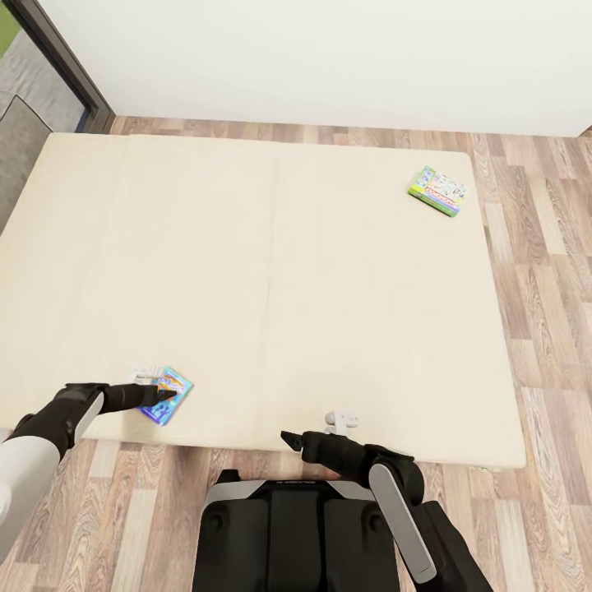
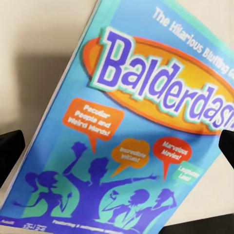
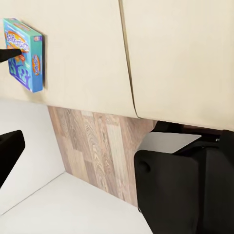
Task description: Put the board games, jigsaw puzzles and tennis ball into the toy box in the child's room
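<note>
- Balderdash board game (image 1: 167,393) on bed (image 1: 271,288), near-left edge, under left gripper (image 1: 161,395).
- 2nd board game (image 1: 439,191) at far-right corner.
- Right gripper (image 1: 289,440) over near edge, centre.

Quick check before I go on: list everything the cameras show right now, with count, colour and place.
Bed: one, beige mattress, spans most of the head view.
Blue board game: one, "Balderdash" lid, near front left edge of the bed, under the left gripper.
Green-edged board game: one, pastel lid, far right corner of the bed.
Floor: wood planks, around the bed.
Wall: white, behind the bed.
Window frame: one, dark, far left.
Left gripper: black, over the blue board game, fingers spread at its sides.
Right gripper: black, open, at the bed's front edge, holding nothing.
</note>
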Tool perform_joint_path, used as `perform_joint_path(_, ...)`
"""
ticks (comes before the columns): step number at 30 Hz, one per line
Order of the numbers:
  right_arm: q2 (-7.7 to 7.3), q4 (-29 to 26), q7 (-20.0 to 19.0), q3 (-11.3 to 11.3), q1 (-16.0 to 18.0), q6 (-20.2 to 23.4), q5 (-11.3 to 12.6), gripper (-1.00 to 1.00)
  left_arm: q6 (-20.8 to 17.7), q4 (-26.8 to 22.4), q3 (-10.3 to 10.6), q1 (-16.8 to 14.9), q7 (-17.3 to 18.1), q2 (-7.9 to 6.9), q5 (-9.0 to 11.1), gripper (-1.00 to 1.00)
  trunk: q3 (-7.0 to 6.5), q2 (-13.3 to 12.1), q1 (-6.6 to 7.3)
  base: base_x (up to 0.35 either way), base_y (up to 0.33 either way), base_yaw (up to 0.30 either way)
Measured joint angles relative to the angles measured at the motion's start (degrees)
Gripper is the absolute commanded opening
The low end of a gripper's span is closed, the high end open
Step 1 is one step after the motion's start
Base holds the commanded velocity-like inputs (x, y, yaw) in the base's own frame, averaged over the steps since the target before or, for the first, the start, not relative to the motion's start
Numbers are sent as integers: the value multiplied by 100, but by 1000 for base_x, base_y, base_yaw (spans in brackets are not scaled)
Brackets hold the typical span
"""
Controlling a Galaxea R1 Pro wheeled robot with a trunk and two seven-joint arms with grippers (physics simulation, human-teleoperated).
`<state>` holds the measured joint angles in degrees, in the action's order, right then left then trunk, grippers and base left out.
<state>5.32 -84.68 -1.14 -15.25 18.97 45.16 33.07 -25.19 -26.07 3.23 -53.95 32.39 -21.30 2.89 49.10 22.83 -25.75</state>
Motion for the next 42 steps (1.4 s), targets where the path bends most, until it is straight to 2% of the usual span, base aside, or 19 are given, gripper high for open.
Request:
perform_joint_path(6, -9, 0, 2, 0, 0, 0, 0, 100, -4, 61, -1, 0, 0, -19, -54, 100, 0, 0, 0, 0, 0, 0)
perform_joint_path(12, -15, 0, -1, 0, 0, 0, 0, 100, -8, 84, 7, 0, -6, -8, -347, 100, 0, 0, 0, 0, 0, 0)
perform_joint_path(18, -22, -3, -4, 2, 0, 0, 2, 100, -14, 92, -1, -1, 19, 8, -458, 100, 0, 0, 0, 0, 0, 0)
perform_joint_path(22, -24, -3, -5, 3, 0, 0, 1, 100, -18, 93, -12, 0, 110, 20, -484, 100, 0, 0, 0, 0, 0, 0)
perform_joint_path(30, -26, 0, -5, 6, 0, 0, 4, 100, -17, 94, -27, 0, 537, 28, -494, 100, 0, 0, 0, 0, 0, 0)
perform_joint_path(42, -22, 0, -3, 3, 0, 0, 6, 100, -12, 94, -36, 0, 631, 34, -487, 100, 0, 0, 0, 0, 0, 0)
